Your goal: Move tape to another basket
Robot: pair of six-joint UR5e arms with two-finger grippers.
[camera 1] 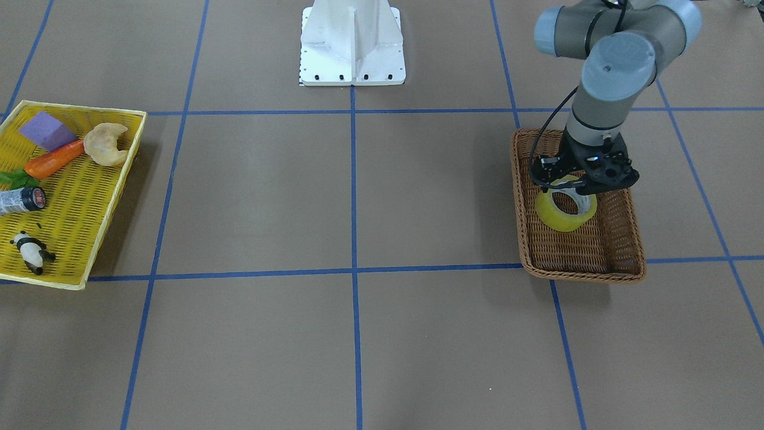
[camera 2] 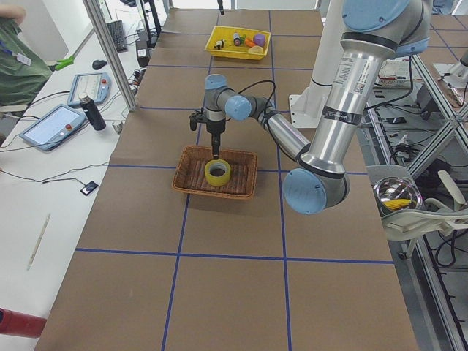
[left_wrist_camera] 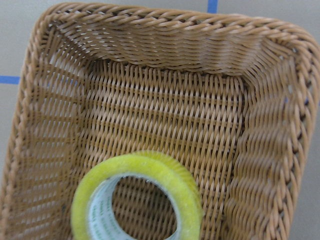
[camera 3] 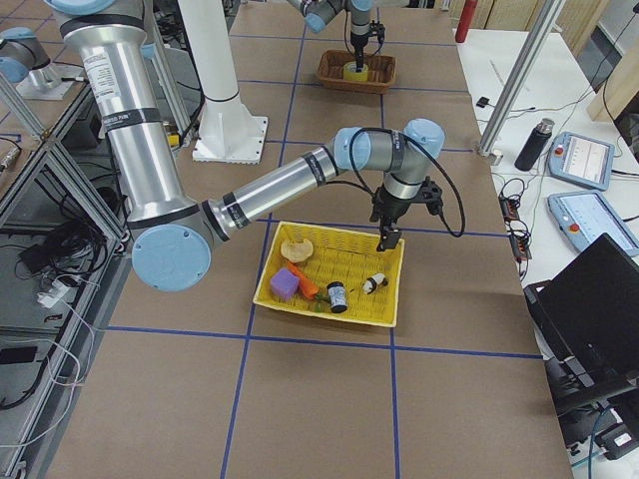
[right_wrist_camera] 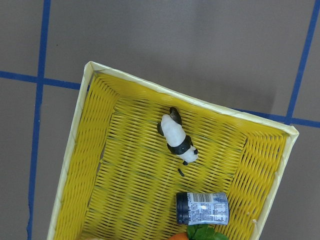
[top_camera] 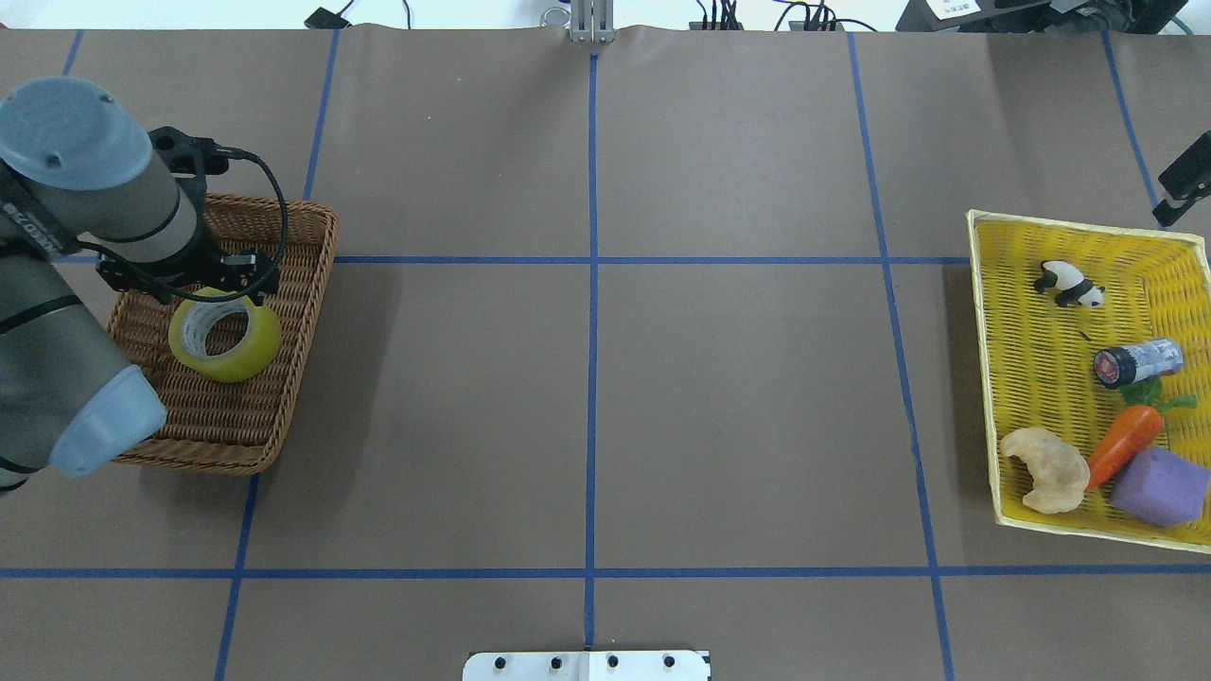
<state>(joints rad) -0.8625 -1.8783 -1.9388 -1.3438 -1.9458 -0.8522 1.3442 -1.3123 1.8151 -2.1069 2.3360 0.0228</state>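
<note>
Tape [camera 1: 561,218] in basket [camera 1: 597,251], print illegible; left fingers [camera 2: 216,150] and right fingers [camera 3: 384,239] wide open.

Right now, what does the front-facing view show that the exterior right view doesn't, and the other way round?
Only front-facing: the left gripper close up, well above the flat tape. Only exterior right: the right gripper, above the yellow tray near the panda. Both: the tape in the basket, and the tray with its items.

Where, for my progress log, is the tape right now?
In the overhead view, the tape is in the wicker basket at far left, under the left end effector.
</note>
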